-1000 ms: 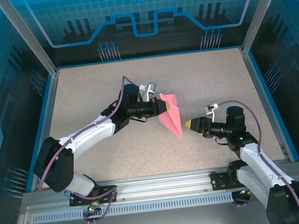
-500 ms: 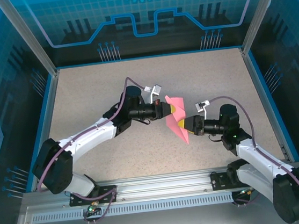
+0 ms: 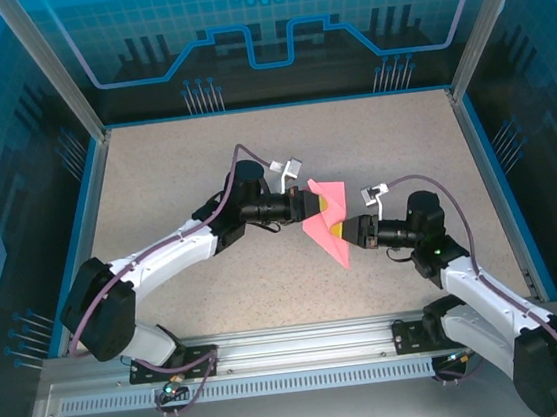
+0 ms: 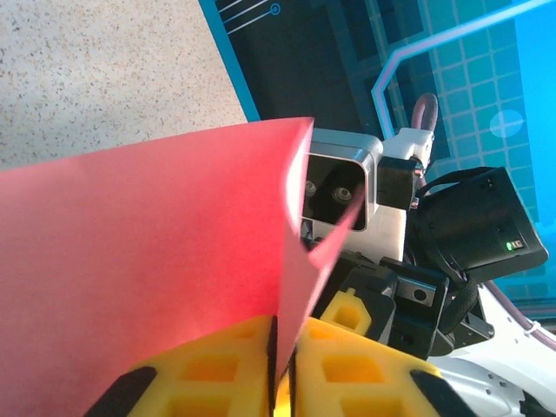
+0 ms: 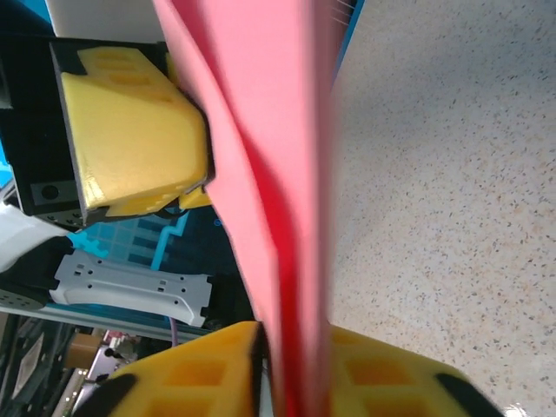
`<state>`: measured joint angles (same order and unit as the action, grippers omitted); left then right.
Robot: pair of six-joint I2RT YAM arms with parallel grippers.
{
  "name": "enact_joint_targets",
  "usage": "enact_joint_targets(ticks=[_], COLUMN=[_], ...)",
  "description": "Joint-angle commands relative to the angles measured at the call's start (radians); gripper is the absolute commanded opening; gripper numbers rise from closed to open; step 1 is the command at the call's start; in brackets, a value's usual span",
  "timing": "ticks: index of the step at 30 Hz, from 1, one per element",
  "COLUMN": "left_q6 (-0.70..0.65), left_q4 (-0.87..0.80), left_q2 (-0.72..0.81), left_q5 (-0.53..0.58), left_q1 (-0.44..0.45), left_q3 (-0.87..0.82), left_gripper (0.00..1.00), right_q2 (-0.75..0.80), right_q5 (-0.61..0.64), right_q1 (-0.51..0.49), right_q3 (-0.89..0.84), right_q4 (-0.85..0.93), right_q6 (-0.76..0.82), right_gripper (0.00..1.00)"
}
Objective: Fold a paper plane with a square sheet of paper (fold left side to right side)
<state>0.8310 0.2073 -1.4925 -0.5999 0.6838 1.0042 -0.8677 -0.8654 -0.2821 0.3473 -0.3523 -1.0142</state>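
We see the plane held on edge over the middle of the table, between the two arms. Our left gripper reaches in from the left and is clamped on its upper part — in the left wrist view the pink paper runs into the thin slit between the yellow fingers. Our right gripper meets it from the right, closing around the lower part — its fingers are still apart, on both sides of the folded sheet. The grippers sit just beside each other.
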Motion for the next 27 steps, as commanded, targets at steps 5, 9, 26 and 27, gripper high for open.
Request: enact_joint_targets(ticks=[5, 9, 26, 27], left_q6=[-0.12, -0.226, -0.312, -0.313], left_q4=[-0.162, -0.342, -0.78, -0.795], left_q2=[0.062, 0.148, 0.712, 0.741], left_q5=[0.043, 0.17, 0.816, 0.832], left_q1=[0.0, -0.008, -0.012, -0.012], left_q3=[0.037, 0.044, -0.1, -0.105], left_gripper=[0.46, 0.6, 0.89, 0.9], right_q2=[0.049, 0.059, -0.621, -0.671], right_q5=[0.086, 0.233, 1.577, 1.615], right_q1=[-0.02, -0.046, -0.545, -0.568], right_q3=[0.094, 0.199, 0.883, 0.913], right_q4=[0.34, 0.641, 1.385, 1.406], right_q6=[0.206, 0.401, 0.654, 0.649], right_gripper=[0.07, 0.05, 0.04, 0.04])
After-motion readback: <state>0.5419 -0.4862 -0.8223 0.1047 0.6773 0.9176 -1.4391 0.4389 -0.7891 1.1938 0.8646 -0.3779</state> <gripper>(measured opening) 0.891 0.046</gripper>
